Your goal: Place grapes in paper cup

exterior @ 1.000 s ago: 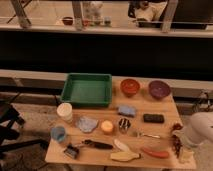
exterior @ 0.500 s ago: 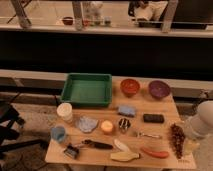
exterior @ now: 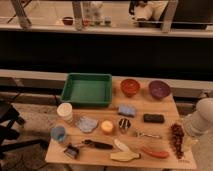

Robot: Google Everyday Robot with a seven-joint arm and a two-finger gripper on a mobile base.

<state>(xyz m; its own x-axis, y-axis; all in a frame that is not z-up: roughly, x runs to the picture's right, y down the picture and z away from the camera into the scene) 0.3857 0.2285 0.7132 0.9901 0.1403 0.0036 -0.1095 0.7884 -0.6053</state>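
Observation:
The grapes [exterior: 176,140], an elongated dark maroon bunch, lie on the wooden table [exterior: 165,129] near its right edge. The paper cup [exterior: 65,112], tall and cream-white, stands upright at the table's left side, far from the grapes. My white arm [exterior: 200,121] comes in from the right edge of the view. My gripper [exterior: 186,144] hangs at its lower end, just right of the grapes. Nothing shows in the cup.
A green tray [exterior: 87,89], an orange bowl [exterior: 130,86] and a purple bowl [exterior: 159,89] stand at the back. A light-blue cup [exterior: 59,133], metal cup [exterior: 124,125], blue sponge [exterior: 126,110], black block [exterior: 153,118] and an orange-red carrot-like piece [exterior: 155,152] lie between.
My arm has risen a little, still by the table's right edge. The grapes, partly covered before, now show in full.

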